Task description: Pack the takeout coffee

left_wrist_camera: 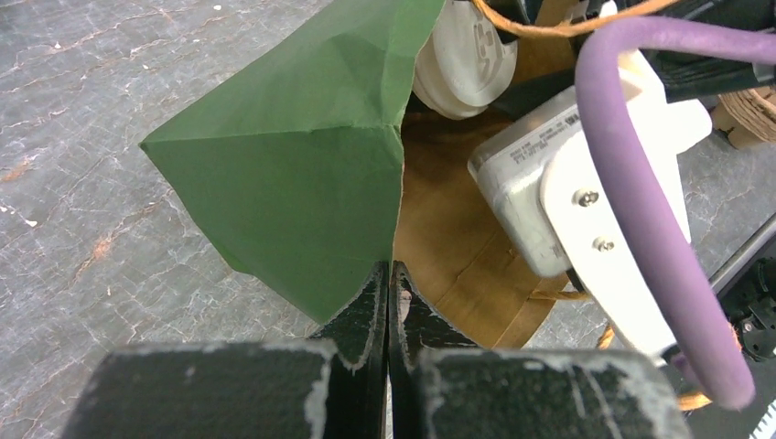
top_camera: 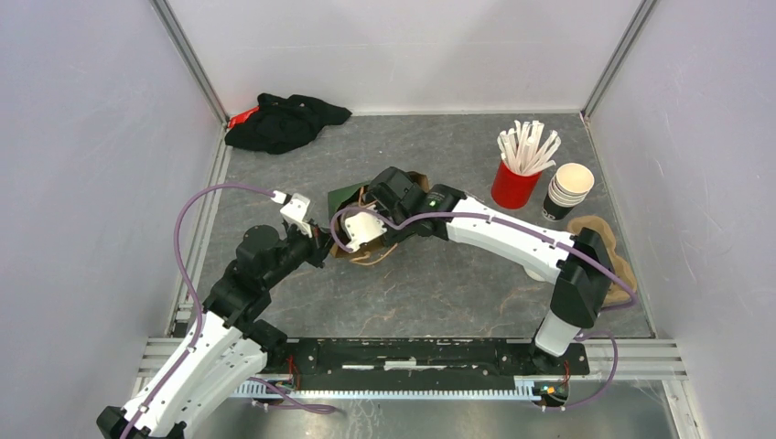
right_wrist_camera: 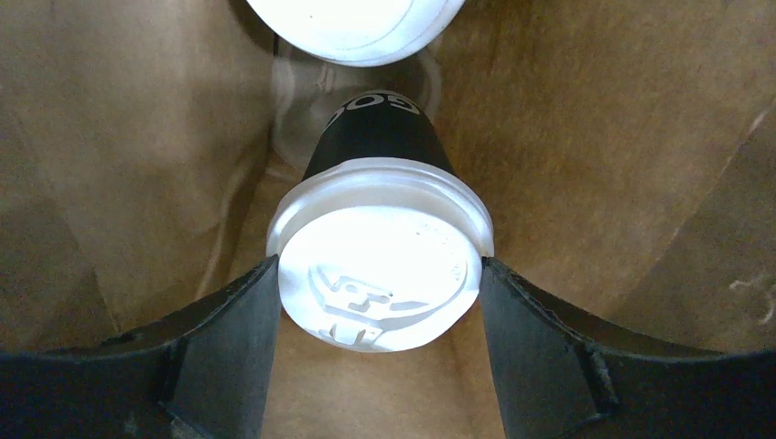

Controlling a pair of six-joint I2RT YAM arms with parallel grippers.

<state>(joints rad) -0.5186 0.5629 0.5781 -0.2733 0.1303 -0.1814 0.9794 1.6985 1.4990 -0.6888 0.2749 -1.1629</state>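
Note:
A paper bag [top_camera: 348,197], green outside and brown inside [left_wrist_camera: 458,247], stands upright mid-table. My left gripper [left_wrist_camera: 389,270] is shut on the edge of its mouth. My right gripper [right_wrist_camera: 380,274] reaches inside the bag, its fingers [right_wrist_camera: 229,320] pressed against both sides of the white lid of a dark takeout coffee cup [right_wrist_camera: 380,137]. A second cup's white lid [right_wrist_camera: 357,27] shows deeper in the bag, just past it. In the top view the bag hides the right fingertips and both cups.
At the back right stand a red cup of white sticks [top_camera: 515,183] and a stack of lidless cups [top_camera: 567,192], with brown cardboard [top_camera: 608,238] next to them. A black cloth [top_camera: 284,121] lies in the far left corner. Walls enclose three sides.

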